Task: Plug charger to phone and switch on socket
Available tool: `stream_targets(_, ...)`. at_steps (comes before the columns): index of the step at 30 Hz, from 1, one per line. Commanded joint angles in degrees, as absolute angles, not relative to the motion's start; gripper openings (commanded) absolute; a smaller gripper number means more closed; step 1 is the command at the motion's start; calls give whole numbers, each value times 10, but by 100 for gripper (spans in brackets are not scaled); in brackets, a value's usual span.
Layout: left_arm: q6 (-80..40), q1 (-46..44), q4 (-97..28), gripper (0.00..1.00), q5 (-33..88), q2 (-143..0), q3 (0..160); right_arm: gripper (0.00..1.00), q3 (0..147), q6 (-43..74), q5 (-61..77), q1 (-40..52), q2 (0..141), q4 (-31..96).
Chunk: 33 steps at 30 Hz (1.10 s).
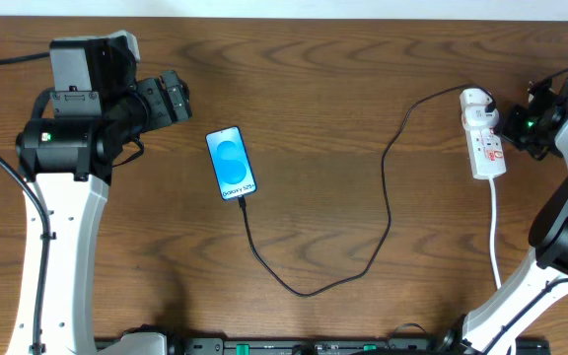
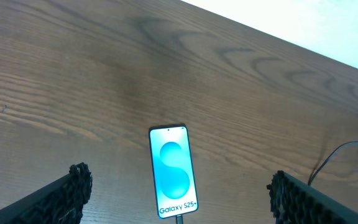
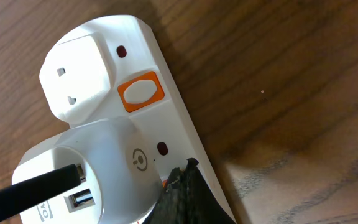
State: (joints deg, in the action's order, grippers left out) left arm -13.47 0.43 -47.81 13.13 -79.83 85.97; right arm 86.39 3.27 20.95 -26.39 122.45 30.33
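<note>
Plug of charger sat at bottom edge of phone, just ahead of spread, empty left pincer. Step: switching socket. Tip of right pincer appeared touching socket on counter; pincer pressed together. Next, likely: press switch beneath tip.

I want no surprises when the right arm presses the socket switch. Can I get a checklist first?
1. The charger meets the phone at its bottom edge: ok.
2. The white adapter is seated in the socket: ok.
3. The right end effector is on the switch beside the adapter: cannot tell, mostly hidden.
4. The left end effector is open, off the phone: ok.
5. Socket already on: cannot tell.
</note>
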Motion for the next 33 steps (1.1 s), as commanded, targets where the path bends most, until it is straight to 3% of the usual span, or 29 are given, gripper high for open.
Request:
stream_targets(1,-130,6,-480,93,124,-802,865,1,849,20,241,-258,1230,310)
stream_targets(33,-130,6,-480,93,124,-802,865,1,836,20,252,-199,1230,325)
